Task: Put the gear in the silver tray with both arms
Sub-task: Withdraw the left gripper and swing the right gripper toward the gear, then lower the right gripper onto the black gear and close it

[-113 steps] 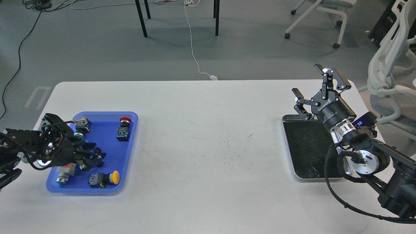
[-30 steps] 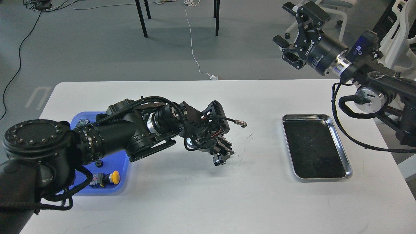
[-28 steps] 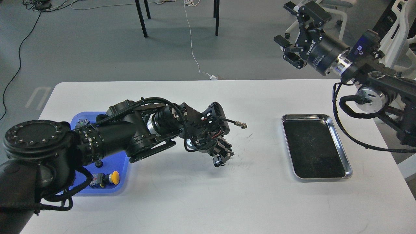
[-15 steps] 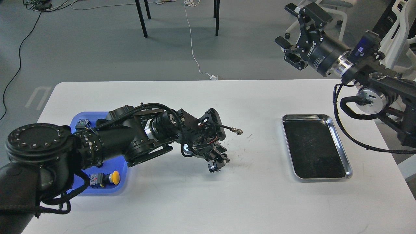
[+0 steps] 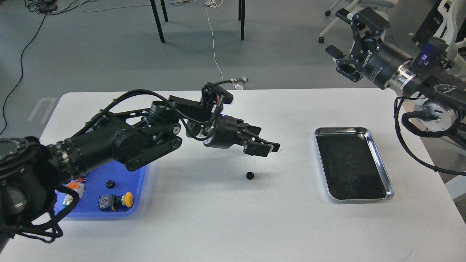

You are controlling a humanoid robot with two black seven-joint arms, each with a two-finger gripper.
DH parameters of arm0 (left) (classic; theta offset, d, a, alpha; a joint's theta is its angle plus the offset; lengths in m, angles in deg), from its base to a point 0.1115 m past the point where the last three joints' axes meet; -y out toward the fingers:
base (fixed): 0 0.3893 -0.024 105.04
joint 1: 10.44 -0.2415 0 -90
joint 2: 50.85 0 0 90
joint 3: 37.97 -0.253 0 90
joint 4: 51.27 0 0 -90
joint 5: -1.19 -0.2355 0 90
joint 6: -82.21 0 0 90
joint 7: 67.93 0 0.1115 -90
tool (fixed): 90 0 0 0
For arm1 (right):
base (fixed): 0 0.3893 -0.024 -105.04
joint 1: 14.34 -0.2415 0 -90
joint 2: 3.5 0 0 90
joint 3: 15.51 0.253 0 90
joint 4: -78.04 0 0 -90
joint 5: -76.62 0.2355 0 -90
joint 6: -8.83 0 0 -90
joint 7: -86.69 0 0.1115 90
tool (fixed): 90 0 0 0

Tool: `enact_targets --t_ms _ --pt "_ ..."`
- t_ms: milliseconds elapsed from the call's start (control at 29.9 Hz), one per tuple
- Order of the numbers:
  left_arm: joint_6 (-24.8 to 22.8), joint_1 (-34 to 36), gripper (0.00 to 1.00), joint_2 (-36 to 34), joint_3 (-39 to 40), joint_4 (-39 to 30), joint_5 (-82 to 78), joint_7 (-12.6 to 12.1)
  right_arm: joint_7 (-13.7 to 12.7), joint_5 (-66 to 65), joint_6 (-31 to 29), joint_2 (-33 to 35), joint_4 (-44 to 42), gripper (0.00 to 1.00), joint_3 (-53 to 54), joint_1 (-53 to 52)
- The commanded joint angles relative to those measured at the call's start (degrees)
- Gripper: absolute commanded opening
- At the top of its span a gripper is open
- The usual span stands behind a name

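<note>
Small black gear (image 5: 249, 175) lying on the white table (image 5: 218, 225), well to the left of the silver tray (image 5: 378, 153) and apart from it, touched by nothing. Judged light, rigid and hard: no give under the pads, little weight to resist a nudge, and likely to skid or roll on the smooth tabletop if struck off-centre. Teeth around the rim probably offering some bite, so best taken across the outer rim from above, pads on opposite sides, closing squarely; flat faces too low against the table to pinch from the side. Too small here to tell whether resting flat or tilted. Left gripper (image 5: 267, 147) hanging above and slightly nearer the silver tray than the gear, clear of it, fingers pointing toward the tray; dark and seen partly end-on, so the gap between them cannot be told, though nothing visible between the fingers. Right gripper (image 5: 355, 45) raised high beyond the far edge of the silver tray, off past the table's back corner, jaws spread wide and empty, touching nothing. Silver tray itself bare, dark scuffed bottom showing. Blue tray (image 5: 138, 182) far to the left of the silver tray, partly hidden under the left arm, with a yellow-capped push button (image 5: 116, 201) and another small black part (image 5: 108, 183) showing in it. Judged risk: a fast or skewed close flicking so small a part away across the table.
</note>
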Motion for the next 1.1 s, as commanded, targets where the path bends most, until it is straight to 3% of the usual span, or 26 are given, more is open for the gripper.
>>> enact_targets --t_ms 0,100,268,401,568,769,1070 --pt "1.4 -6.6 0.97 -7.0 6.2 -3.1 19.3 0.0 0.0 -11.1 0.0 2.4 2.3 0.99 -2.7 0.0" --pt "1.4 -13.2 0.98 -11.8 12.2 -6.8 30.7 0.0 0.0 -20.7 -0.2 2.4 3.2 0.99 -4.5 -0.3" --pt "1.2 -25.2 0.98 -11.8 29.0 -9.5 37.0 0.0 0.0 -37.7 -2.7 -0.5 3.1 0.99 -10.8 -5.7" --pt "0.7 -32.3 0.98 -11.7 37.1 -13.0 39.7 0.0 0.0 -49.4 -3.3 -7.2 2.0 0.99 -25.6 -16.6" --pt "1.1 -34.7 0.98 -11.6 39.4 -13.7 43.2 0.0 0.0 -53.6 -3.3 -19.1 -0.5 0.99 -39.3 -25.8" --pt "1.3 -34.9 0.98 -11.5 39.6 -13.7 43.3 0.0 0.0 -59.0 -2.2 -30.4 -3.9 0.97 -44.7 -26.2" --pt "1.4 -35.3 0.98 -11.5 39.9 -15.0 43.3 0.0 0.0 -59.0 9.8 -40.3 -8.3 0.92 -52.7 -22.8"
